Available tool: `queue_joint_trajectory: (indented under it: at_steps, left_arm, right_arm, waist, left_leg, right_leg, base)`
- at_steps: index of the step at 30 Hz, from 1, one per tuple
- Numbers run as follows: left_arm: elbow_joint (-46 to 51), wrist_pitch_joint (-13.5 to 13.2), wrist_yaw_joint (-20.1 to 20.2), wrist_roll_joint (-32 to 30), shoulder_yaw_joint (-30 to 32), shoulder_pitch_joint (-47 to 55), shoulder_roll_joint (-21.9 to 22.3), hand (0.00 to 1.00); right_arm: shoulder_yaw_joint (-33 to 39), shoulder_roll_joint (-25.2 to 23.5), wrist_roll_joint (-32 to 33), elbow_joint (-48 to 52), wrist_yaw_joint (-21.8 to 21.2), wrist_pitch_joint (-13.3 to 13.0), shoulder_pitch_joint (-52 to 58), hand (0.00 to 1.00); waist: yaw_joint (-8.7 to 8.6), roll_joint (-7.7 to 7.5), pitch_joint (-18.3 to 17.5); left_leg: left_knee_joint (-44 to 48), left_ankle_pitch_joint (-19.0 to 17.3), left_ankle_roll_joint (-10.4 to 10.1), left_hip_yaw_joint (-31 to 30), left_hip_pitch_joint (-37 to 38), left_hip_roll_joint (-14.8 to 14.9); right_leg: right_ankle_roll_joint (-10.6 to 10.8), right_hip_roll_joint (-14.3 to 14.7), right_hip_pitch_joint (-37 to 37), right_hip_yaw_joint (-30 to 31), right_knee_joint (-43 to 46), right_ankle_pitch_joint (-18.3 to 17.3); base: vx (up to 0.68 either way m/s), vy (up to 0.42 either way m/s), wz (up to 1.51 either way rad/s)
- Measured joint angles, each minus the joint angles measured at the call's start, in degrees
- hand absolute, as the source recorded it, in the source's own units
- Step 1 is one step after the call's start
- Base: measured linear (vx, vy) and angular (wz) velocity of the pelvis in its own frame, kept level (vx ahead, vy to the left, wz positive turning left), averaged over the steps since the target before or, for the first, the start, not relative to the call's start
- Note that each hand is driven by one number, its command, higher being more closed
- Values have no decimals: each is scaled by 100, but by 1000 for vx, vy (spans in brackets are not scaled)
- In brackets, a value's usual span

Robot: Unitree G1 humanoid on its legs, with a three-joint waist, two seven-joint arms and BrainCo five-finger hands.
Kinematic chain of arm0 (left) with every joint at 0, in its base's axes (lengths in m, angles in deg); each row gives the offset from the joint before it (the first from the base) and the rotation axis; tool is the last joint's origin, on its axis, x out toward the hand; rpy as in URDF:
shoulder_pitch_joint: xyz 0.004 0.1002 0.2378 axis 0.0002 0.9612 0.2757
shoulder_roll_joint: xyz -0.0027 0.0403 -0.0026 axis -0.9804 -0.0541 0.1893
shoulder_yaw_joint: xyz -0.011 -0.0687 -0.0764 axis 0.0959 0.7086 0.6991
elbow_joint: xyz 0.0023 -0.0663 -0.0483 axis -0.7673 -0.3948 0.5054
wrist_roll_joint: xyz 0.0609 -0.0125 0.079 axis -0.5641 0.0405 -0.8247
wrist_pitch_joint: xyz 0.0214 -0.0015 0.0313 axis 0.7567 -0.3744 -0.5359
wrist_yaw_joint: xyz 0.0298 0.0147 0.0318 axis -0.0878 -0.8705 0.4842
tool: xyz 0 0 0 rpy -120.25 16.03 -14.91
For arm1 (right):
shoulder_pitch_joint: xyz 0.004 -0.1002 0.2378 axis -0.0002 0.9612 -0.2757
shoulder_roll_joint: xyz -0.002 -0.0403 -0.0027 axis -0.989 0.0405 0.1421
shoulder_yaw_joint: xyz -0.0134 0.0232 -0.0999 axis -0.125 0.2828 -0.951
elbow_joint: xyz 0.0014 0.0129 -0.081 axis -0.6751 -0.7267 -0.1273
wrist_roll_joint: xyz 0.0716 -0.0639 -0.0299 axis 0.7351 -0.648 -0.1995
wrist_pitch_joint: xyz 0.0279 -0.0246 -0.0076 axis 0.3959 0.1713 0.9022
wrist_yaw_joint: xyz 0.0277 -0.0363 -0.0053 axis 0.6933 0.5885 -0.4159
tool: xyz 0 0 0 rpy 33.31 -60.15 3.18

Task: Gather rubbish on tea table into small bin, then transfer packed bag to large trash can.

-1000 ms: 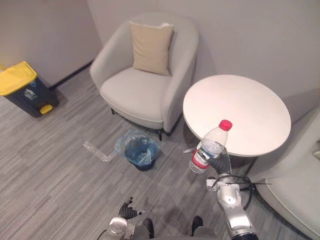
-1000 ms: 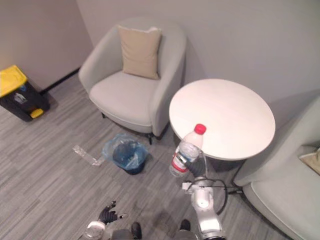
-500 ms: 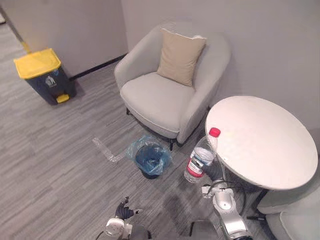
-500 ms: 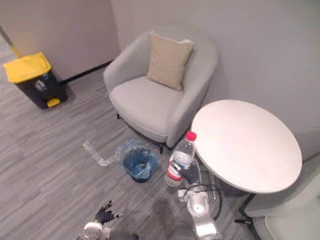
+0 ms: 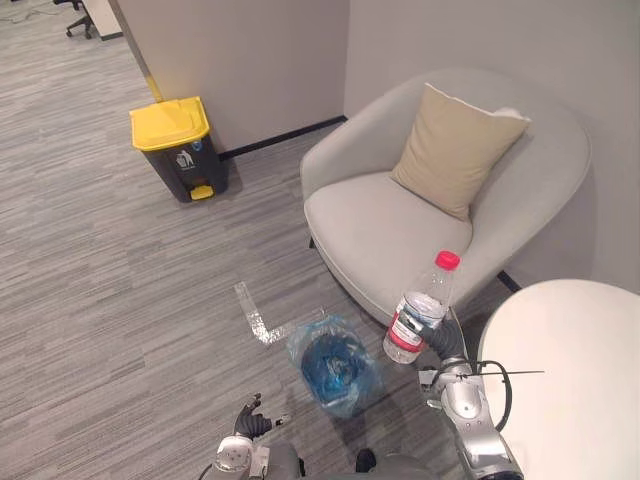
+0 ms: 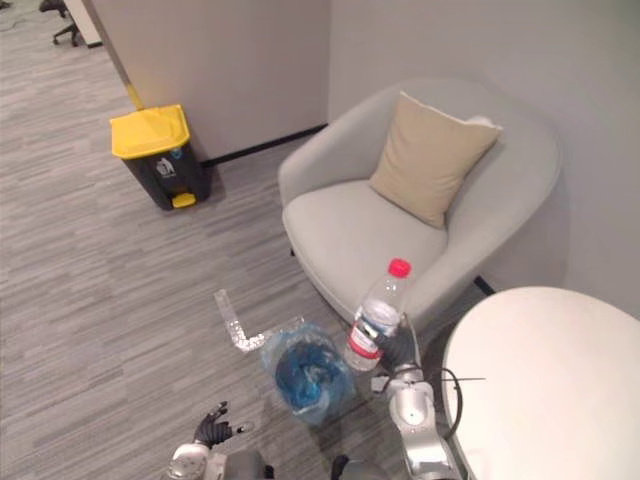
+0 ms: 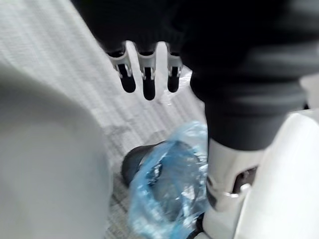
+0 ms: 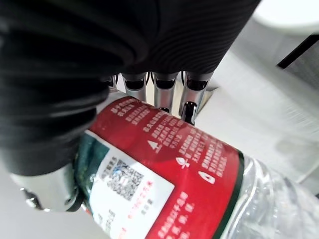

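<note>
- Left eye view had the right hand [image 5: 438, 338] curled round the water bottle [image 5: 420, 308], gripped at its red label; the bottle stood upright with its red cap on top, clear of the table [image 5: 570, 370].
- The left hand [image 7: 144, 79] hung low with its fingers straight and nothing in it.
- By my reading this was the gathering step, with the bottle on its way to the small bin [image 7: 132, 165]; the bagging and the trip to the large trash can [image 5: 178, 145] were not yet begun.
- The next move called for bringing the bottle over the mouth of the blue bag [image 5: 345, 385], lowering it, then loosening the fingers; the bottle looked just beside the bin, not above it.
- Edges to mind: the armchair [image 5: 390, 235] sat close behind the bin, and the table rim lay on the robot's right.
- Open carpet ran leftward; the large trash can stood well apart, by the wall.
</note>
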Motion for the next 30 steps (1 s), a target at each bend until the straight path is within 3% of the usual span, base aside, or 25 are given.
queue_joint_trajectory:
  at_steps: [1, 2, 4, 8, 15, 17, 19, 23, 30]
  left_arm:
    - [-5, 4, -5, -14, -81, 5, 23, 0]
    - [-8, 5, 0, -18, -114, -22, 28, 0]
    - [22, -25, -10, -27, -201, -66, -141, 0]
    - [25, -20, -7, -44, -216, -85, -186, 0]
    - [-5, -27, -18, -55, -216, -121, -209, 0]
    - [16, -28, -76, -19, -213, -292, -203, 0]
    - [101, -38, -168, 113, -91, -465, -206, 0]
    - [326, -49, -409, 450, 198, -852, -202, 0]
    - [629, -54, -644, 817, 745, -1521, -19, 0]
  right_arm:
    - [14, 46, 0, 11, 14, -2, 26, 100]
    - [58, 44, -10, -59, 38, 7, 25, 100]
    - [3, -20, -20, -64, 35, 29, 63, 100]
    - [-71, -20, -132, -64, -3, 30, 54, 100]
    - [-581, 118, -282, -515, -23, 28, -250, 100]
    - [-749, 272, -360, -986, 13, 56, -654, 100]
    - [-820, 394, -361, -1320, 55, 114, -1037, 100]
    - [-894, 562, -356, -1454, 194, 232, -1622, 100]
    - [-878, 721, -304, -1402, 350, 257, -2529, 100]
  waist:
    - [-17, 123, -10]
    - [-16, 99, 5]
    - [-18, -113, 52]
    - [-14, -107, 54]
    - [-13, -17, 132]
    - [-32, 148, 357]
    - [-20, 213, 683]
    - [35, 205, 1202]
    - [206, 147, 1472]
  left_leg:
    - [-920, 765, -97, -106, 24, 11]
    - [-993, 835, -275, -235, 103, -123]
    - [-1119, 848, -175, -141, 170, -403]
    - [-1055, 764, -23, -55, 140, -544]
    - [-1042, 760, -16, 277, 4, -393]
    - [-728, 770, 3, 320, -526, -262]
    - [-487, 793, 37, 320, -980, -213]
    - [-13, 792, 59, 328, -1861, -205]
    - [558, 932, 95, 215, -3460, -102]
  right_leg:
    - [253, -7, 80, 38, 76, -147]
    - [508, -103, 119, 146, 109, -363]
    - [617, -393, 78, 363, 96, -431]
    - [649, -509, 42, 566, 94, -404]
    - [766, -419, -364, 994, 158, -338]
    - [769, -295, -949, 1121, 542, -339]
    - [813, -242, -1562, 1164, 1054, -387]
    - [928, -270, -2644, 1259, 1942, -626]
    - [908, -217, -4327, 1201, 2781, -661]
  base:
    - [132, 241, -14]
    - [125, 250, -9]
    - [112, 258, -2]
    - [50, 152, -3]
    - [-39, 14, -33]
    - [-107, 10, -27]
    - [-207, 30, -13]
    - [-237, 26, -1]
    - [-195, 19, 6]
